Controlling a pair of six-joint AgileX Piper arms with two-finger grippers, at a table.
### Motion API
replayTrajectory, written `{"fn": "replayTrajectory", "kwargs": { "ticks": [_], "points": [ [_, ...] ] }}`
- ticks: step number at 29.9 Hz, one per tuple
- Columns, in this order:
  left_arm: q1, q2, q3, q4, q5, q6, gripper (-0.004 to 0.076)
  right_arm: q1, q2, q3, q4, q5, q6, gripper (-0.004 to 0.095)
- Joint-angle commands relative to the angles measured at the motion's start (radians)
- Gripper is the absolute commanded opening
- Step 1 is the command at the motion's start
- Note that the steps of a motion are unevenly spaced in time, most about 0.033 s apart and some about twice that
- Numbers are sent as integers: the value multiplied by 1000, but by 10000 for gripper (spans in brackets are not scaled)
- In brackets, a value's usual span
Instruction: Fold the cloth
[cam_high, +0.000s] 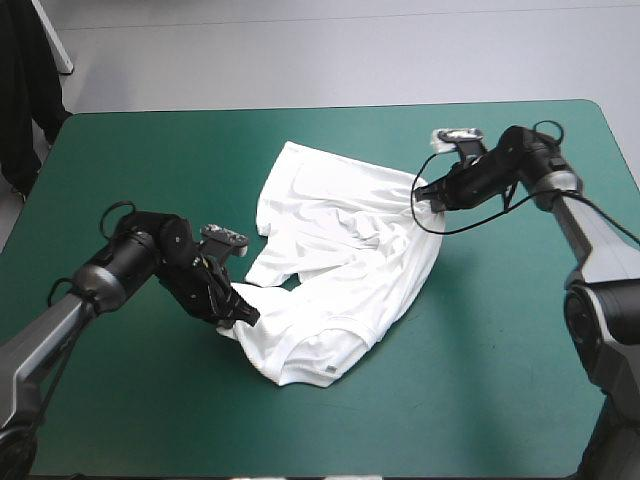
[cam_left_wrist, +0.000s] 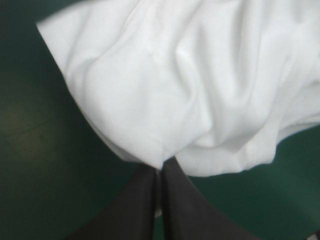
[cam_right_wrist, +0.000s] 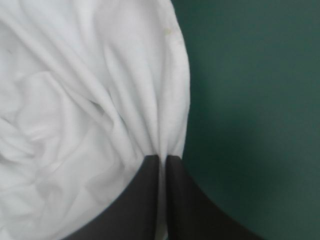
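I see one T-shirt (cam_high: 330, 215) bunched mid-table (cam_high: 500, 380), parts hidden under its own folds, with two claws, my left claw (cam_high: 240, 312) and right claw (cam_high: 420, 195), each pinching an edge.

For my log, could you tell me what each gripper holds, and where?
Both hold the T-shirt: the left gripper pinches its near-left edge, the right gripper its right edge.

Both arms are leaning low and inward, left gripper (cam_high: 243, 312) and right gripper (cam_high: 419, 197) each pinching the T-shirt (cam_high: 330, 250) (fingers (cam_left_wrist: 145, 200) all but meeting).
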Motion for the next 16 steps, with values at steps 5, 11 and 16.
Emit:
{"fn": "replayTrajectory", "kwargs": {
  "ticks": [5, 11, 16],
  "points": [
    [-4, -298, -222, 38, 103, -44, -9, -85, -337, -26, 33, 28, 31, -8],
    [-4, -459, -374, 84, 103, -86, -9, -85, -529, -26, 45, 114, 73, -9],
    [-4, -549, -463, 52, 103, -86, -9, -85, -725, -26, 11, 165, 121, -9]
  ]
}}
